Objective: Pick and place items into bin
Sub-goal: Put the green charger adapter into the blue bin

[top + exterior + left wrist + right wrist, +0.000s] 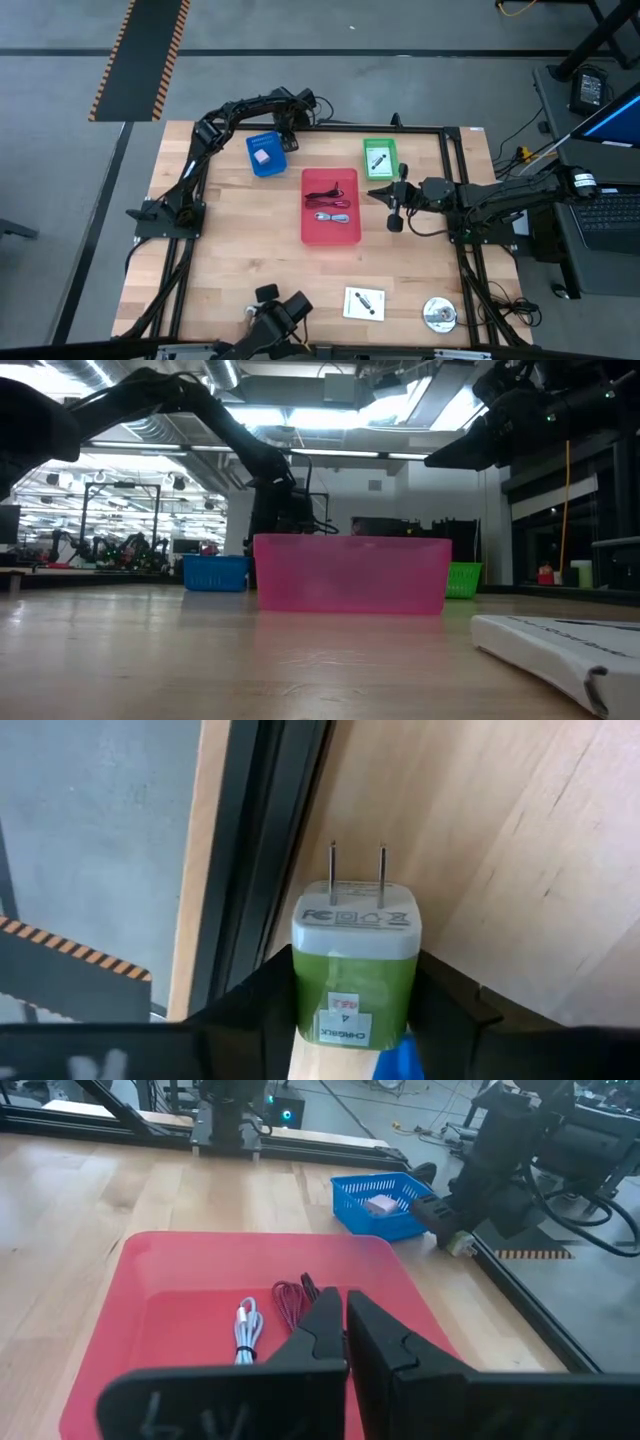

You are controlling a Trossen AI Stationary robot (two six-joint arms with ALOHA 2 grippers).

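The wooden desk (240, 270) stood in an open workshop, carrying red (330, 236), blue (266, 155) and green (380, 159) trays. The left end effector (352, 1020), beside the blue tray, was partly closed around a green-white charger (355, 970); step in hand: securing the pick. Next it needs lifting to a tray. The right end effector (345, 1342) hung shut beside the red tray. Charger markings: "FC", "4".
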